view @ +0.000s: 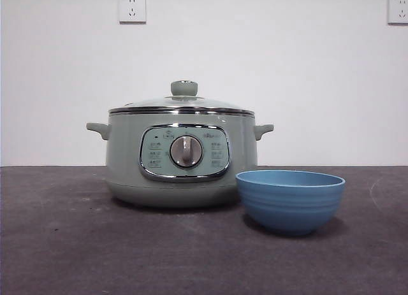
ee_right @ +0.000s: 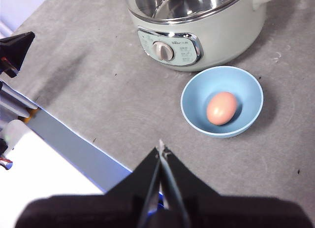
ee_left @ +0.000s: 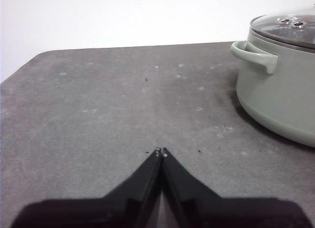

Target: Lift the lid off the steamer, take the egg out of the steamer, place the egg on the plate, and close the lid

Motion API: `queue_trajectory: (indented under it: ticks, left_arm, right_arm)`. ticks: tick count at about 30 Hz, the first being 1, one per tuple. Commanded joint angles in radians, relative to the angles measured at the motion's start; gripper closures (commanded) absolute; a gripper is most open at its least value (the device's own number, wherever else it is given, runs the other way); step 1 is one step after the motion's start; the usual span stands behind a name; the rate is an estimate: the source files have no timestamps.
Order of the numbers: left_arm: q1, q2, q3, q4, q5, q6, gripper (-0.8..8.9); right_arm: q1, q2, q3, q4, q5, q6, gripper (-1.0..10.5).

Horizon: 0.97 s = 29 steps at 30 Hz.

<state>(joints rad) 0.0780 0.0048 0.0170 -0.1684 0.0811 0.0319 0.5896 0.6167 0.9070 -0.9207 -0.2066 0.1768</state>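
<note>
Now the lid is sitting squarely on the steamer, its steel rim lying flush along the pot's top edge and its pale green knob standing upright at the centre. In the left wrist view two small metal fittings are showing through the glass. The steamer is standing on the dark grey table with its chrome-framed panel and silver dial facing the front camera, one small handle jutting out on each side.

Just beside the steamer, on the side nearer the camera and toward the right of the front view, the bowl is resting upright on the table; whether the two are touching cannot be told. From the right wrist view the egg is lying inside the bowl, on its blue bottom, tan and whole.

The right gripper is hanging high over the table's near edge, well apart from the bowl, its jaws pressed together and grasping nothing. The left gripper is hovering low above bare tabletop, well apart from the steamer's handle, jaws likewise closed tip to tip and empty. Behind everything a white wall is carrying two sockets.
</note>
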Motion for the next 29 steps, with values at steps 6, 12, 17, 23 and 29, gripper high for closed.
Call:
queue_trajectory:
  ticks: [6, 12, 17, 23, 29]
  left_arm:
    - [0.004, -0.002, -0.014, 0.002, 0.000, -0.010, 8.17]
    - [0.004, -0.002, -0.014, 0.002, 0.000, -0.010, 8.17]
    - [0.004, -0.002, -0.014, 0.002, 0.001, -0.010, 8.17]
    - [0.004, -0.002, -0.014, 0.002, 0.000, -0.010, 8.17]
    - [0.004, -0.002, -0.014, 0.002, 0.000, -0.010, 8.17]
  right_arm:
    - [-0.003, -0.010, -0.001, 0.012, 0.015, -0.043, 9.5]
    - [-0.200, -0.090, -0.056, 0.203, -0.008, -0.149, 9.5]
    - [-0.439, -0.243, -0.288, 0.403, -0.086, -0.149, 9.5]
    - [-0.600, -0.465, -0.639, 0.619, -0.080, -0.140, 9.5]
    - [-0.636, -0.599, -0.787, 0.653, -0.078, -0.141, 9.5]
